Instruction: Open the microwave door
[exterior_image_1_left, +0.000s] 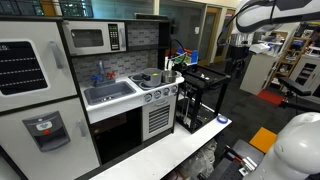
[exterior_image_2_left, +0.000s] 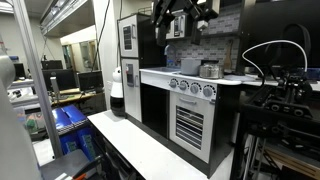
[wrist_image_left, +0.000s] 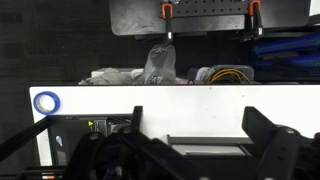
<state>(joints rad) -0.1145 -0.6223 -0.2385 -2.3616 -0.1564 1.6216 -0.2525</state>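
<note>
The microwave door (exterior_image_1_left: 88, 39) sits shut, ten o'clock in an exterior view. The gripper (wrist_image_left: 190, 135) hangs well apart, jaws wide, likely readied for its edge.

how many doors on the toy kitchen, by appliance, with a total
microwave door: 1
fridge doors: 2, the upper fridge door with the black panel and the lower fridge door with the dispenser
oven door: 1
total: 4
</note>
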